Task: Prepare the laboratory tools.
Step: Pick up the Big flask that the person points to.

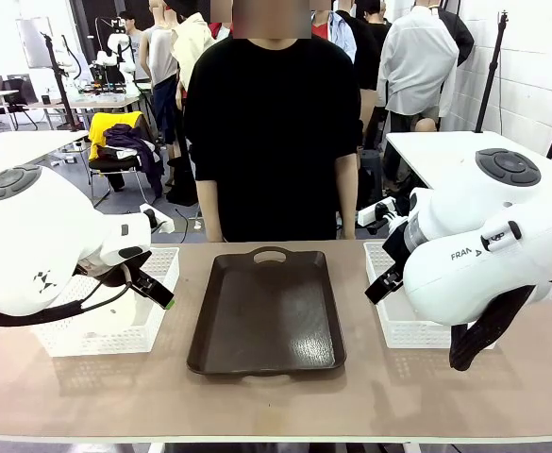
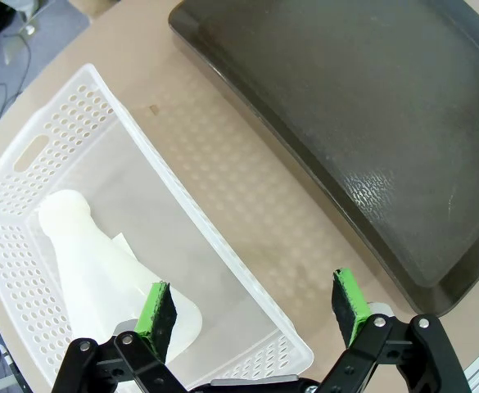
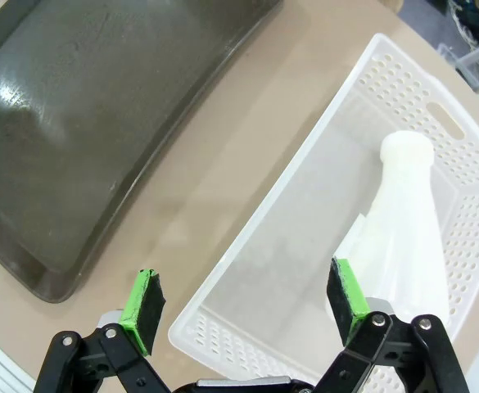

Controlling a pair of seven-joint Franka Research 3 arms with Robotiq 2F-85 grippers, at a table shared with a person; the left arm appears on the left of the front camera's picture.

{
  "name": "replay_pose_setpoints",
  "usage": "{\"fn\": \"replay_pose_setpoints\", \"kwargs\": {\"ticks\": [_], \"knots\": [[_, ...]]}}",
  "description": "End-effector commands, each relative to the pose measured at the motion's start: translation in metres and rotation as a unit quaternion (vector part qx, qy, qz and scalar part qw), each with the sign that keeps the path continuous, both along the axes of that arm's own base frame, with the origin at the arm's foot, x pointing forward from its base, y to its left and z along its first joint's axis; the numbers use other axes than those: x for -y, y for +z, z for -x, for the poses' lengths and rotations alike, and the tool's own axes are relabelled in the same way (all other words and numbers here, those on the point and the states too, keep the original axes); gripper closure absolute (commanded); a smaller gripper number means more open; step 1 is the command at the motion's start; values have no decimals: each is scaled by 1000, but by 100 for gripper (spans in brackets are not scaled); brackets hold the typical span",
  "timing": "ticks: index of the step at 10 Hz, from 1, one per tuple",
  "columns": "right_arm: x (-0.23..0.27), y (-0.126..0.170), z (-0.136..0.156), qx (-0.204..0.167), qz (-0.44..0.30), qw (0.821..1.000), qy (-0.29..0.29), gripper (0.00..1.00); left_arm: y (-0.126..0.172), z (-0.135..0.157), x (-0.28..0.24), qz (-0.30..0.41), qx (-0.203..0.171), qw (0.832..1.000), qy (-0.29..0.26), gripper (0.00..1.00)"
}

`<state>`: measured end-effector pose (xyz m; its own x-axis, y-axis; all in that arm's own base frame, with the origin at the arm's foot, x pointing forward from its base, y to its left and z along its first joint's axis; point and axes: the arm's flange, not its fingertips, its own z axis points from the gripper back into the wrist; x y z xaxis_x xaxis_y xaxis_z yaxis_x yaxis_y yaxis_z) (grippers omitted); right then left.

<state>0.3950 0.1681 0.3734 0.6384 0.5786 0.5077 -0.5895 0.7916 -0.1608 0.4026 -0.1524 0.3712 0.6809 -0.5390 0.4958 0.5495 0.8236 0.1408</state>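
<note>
**Jaws spread wide on both sides, flasks down in the baskets**

Jaws first: both pairs stand fully apart and pinch nothing. Rest of it, big stuff down to small:

Beige tabletop (image 1: 68,396) runs across the whole front view, with a person (image 1: 271,123) in a black tee standing at the far edge. The white left arm (image 1: 30,245) bulks in from the left and the white right arm (image 1: 483,255) from the right.

Dead centre sits a dark brown tray (image 1: 266,316) with a handle cutout at its far end. Just beside it on either side is a white mesh basket. The left basket (image 1: 96,342) is under the left arm, and the right basket (image 1: 387,326) is partly hidden behind the right arm.

The left flask (image 2: 100,262), translucent whitish and conical, looks to be lying on its side in the left basket, neck toward the end with the handle slot. The right flask (image 3: 403,221) lies the same way in the right basket.

The left gripper (image 2: 254,309) hangs above the near corner of its basket. One of its green pads (image 2: 159,315) lines up over the flask's wide base, the other over bare tabletop between basket and tray. The right gripper (image 3: 246,303) mirrors that, with one pad over the right flask's base end and the other over the tabletop strip beside the tray.
</note>
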Motion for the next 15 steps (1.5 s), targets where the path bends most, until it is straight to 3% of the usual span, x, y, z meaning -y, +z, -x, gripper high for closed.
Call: {"fn": "replay_pose_setpoints", "kwargs": {"ticks": [1, 3, 5, 7, 11, 14, 15], "knots": [[0, 0, 0, 0, 0, 1000, 0, 0, 0, 0, 0, 0, 0, 1000, 0, 0], [23, 51, 7, 24, -6, 1000, -1, 0, 31, 0, -18, 26, 17, 999, 7, 0], [58, 92, 12, 18, -96, 995, 22, 0, 63, 2, -43, 66, 27, 997, 6, 0], [86, 116, 13, 22, -157, 986, 41, 0, 78, 3, -61, 121, 13, 992, -22, 0], [150, 132, 7, 24, -319, 942, 99, 0, 77, -12, -118, 245, -30, 969, -33, 0], [178, 122, 4, 43, -371, 919, 126, 0, 75, -6, -175, 336, -19, 941, -11, 0], [187, 119, 4, 38, -383, 917, 104, 0, 75, -1, -192, 361, -20, 932, 7, 0]]}}
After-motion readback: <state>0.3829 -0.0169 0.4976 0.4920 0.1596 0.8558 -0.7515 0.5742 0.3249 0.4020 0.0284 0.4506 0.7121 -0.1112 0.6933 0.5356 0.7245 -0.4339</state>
